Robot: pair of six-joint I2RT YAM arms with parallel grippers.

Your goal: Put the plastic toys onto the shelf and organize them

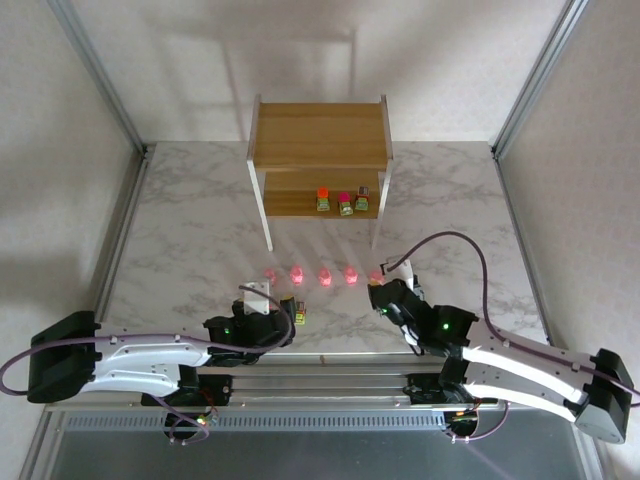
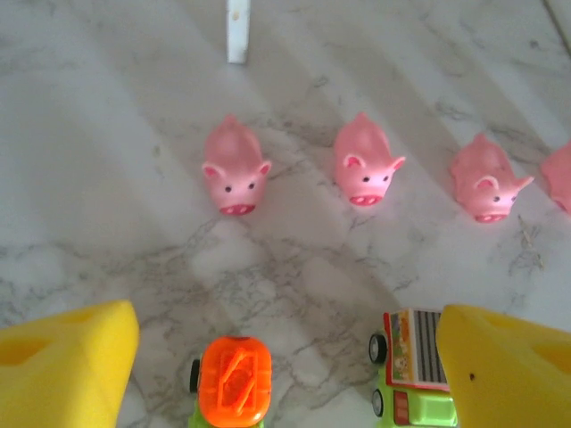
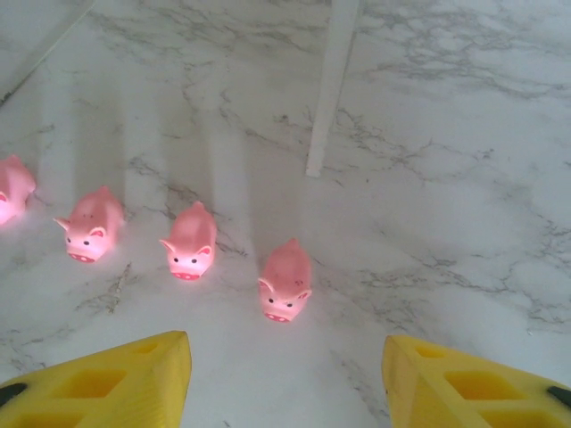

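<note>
Hovering my wide-open left gripper (image 2: 290,361) over the near orange-topped truck (image 2: 232,392) and my empty, parted right gripper (image 3: 285,379) just short of the rightmost pig (image 3: 285,281), I reckon pickup comes next: close on a toy, then carry it to the far shelf (image 1: 320,135).

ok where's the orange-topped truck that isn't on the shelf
The orange-topped truck sits on the marble between the left gripper's fingers in the left wrist view, beside another green truck.

Shelf (image 1: 320,135) up at twelve o'clock, three blocky toys (image 1: 345,204) lined along its lower tier. Five pink figures (image 1: 324,277) in a row across the middle of the bench (image 1: 180,220). Left claw (image 1: 285,320) at seven o'clock with a blocky pair (image 1: 299,312) right at its tip; right claw (image 1: 381,292) at five, close to the rightmost figure.
</note>
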